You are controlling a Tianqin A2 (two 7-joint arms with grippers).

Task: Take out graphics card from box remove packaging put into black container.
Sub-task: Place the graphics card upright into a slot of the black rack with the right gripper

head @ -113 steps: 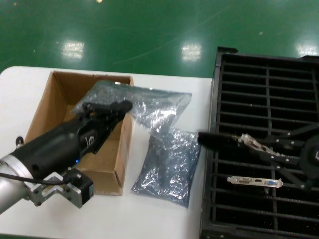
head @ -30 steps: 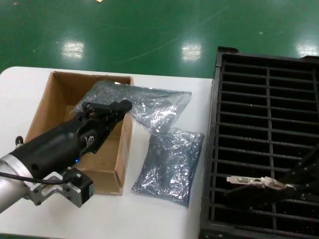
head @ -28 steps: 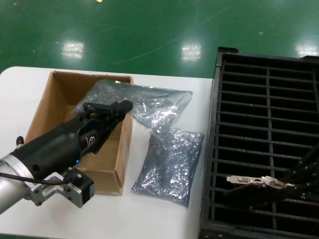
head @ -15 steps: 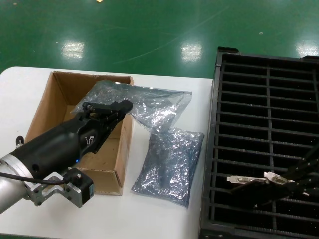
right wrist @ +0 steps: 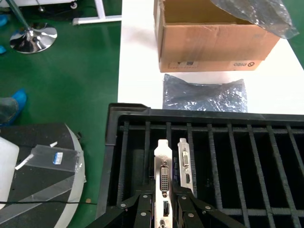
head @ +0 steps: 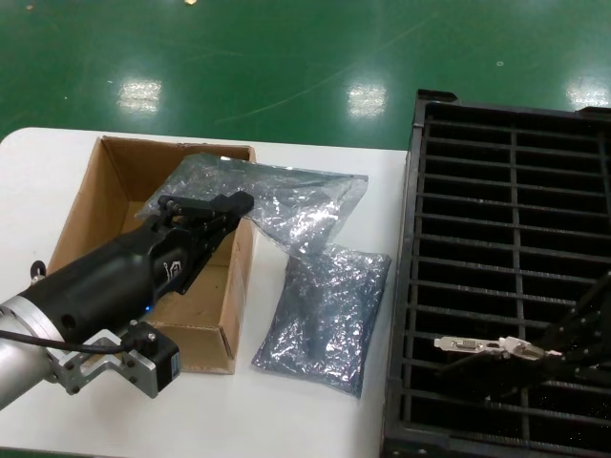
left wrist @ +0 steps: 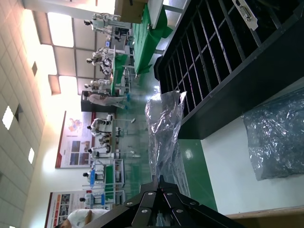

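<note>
Graphics card (right wrist: 164,183), clamped at its bracket by the right gripper (right wrist: 166,209), should drop straight into the black container (head: 506,286) slot beside its neighbour, while the left gripper (head: 215,208) stays pinched on the packaging (head: 277,205) over the box (head: 110,191).

Bright overhead lights glare on the green floor (head: 286,67); left wrist view overexposed.

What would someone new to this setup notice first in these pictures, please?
Probably the big black container at the table's right side, where the right end effector grips a graphics card by its silver bracket, standing in a slot beside a second card. Next, the left end effector above the box pinches a crinkly packaging bag, with another empty bag lying flat between box and container.
</note>
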